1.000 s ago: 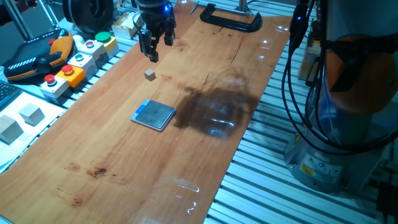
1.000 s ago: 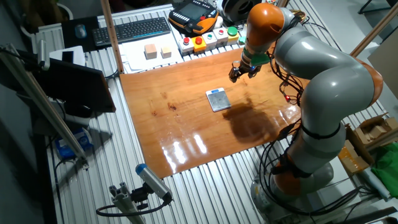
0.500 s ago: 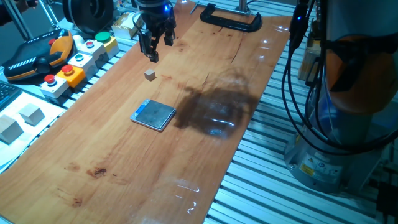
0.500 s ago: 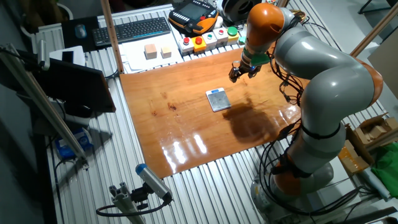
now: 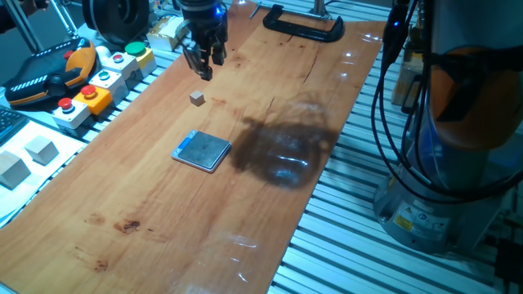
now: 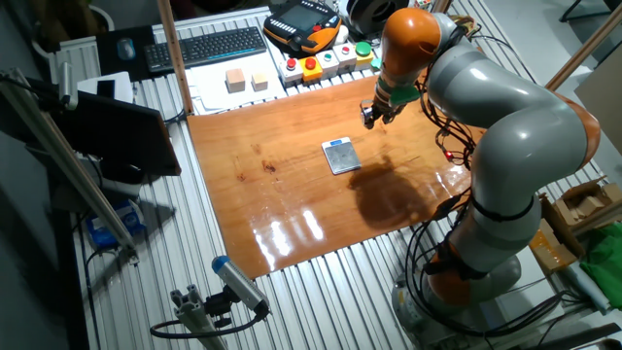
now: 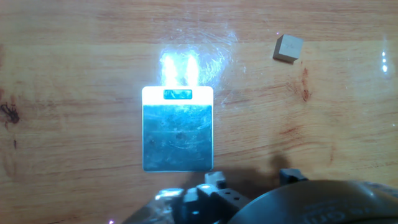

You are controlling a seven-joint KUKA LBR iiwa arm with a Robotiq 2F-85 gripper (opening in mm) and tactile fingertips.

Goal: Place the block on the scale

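The block [image 5: 197,98] is a tiny grey-beige cube lying on the wooden table, apart from the scale. It also shows at the upper right of the hand view [image 7: 288,48]. The scale [image 5: 202,151] is a thin square plate with a blue-grey top, lying flat nearer the front. It shows in the other fixed view [image 6: 340,156] and in the middle of the hand view [image 7: 178,130]. My gripper [image 5: 202,64] hangs above the table just beyond the block, empty, with its fingers apart. It also shows in the other fixed view [image 6: 370,119].
A box of coloured buttons [image 5: 102,82] and an orange-black pendant [image 5: 49,73] lie along the left edge. Two pale cubes [image 5: 24,155] sit at the far left. A black clamp [image 5: 302,27] lies at the table's far end. The arm's base and cables [image 5: 425,163] stand to the right.
The hand has begun to close, so the two fingers now look closer together in the fixed view. The block and the scale have not moved.
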